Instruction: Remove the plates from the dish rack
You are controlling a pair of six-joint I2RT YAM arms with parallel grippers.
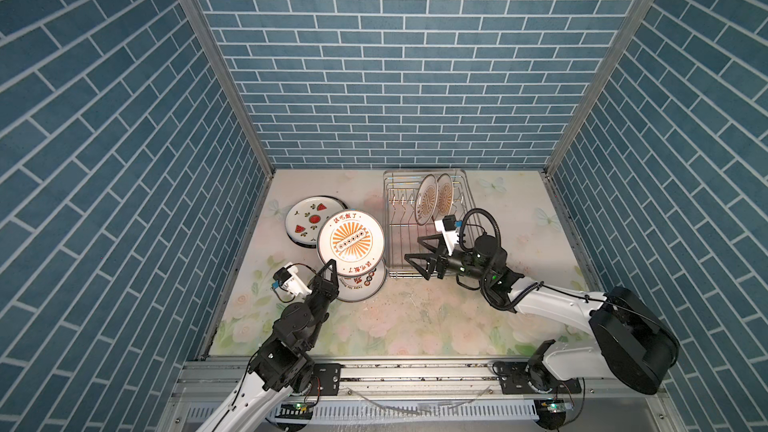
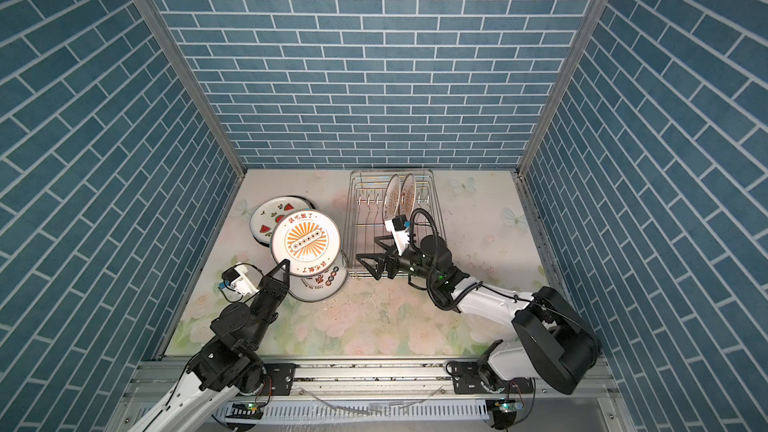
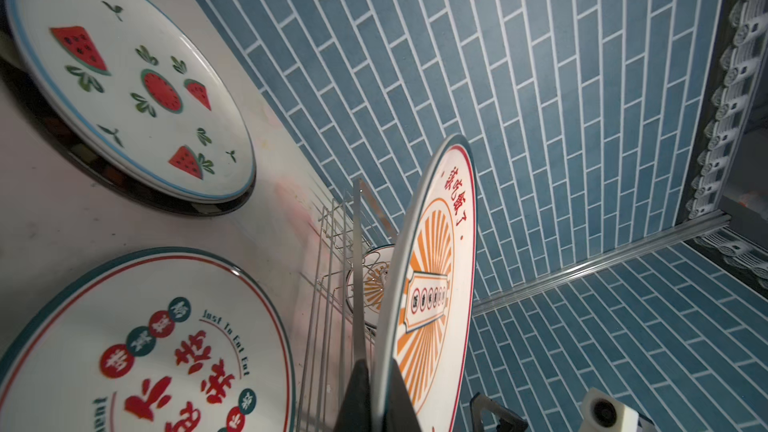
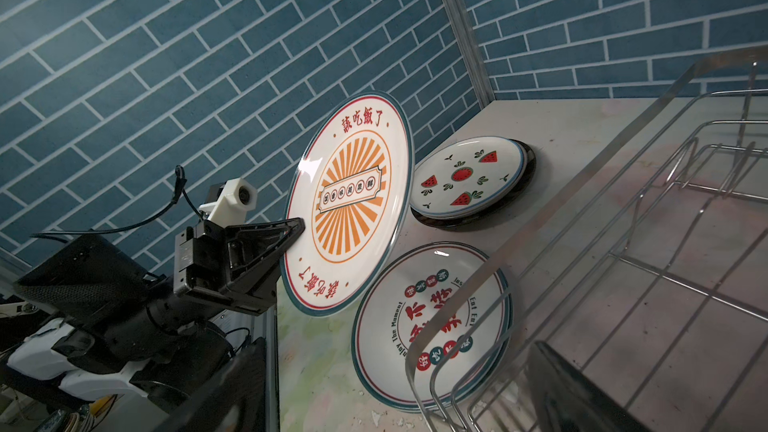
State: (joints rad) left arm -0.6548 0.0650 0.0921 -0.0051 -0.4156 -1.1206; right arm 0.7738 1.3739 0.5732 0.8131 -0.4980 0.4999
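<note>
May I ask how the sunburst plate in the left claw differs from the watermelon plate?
The sunburst plate is tilted, pinched at its rim by the left claw; the watermelon plate lies flat on a dark plate. The sunburst plate shows orange rays; the watermelon plate, red slices. Both are round and white.

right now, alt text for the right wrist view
The left gripper, jaws shut, holds a sunburst plate by its rim. A watermelon plate and a lettered plate lie flat nearby; the dish rack fills the foreground.
</note>
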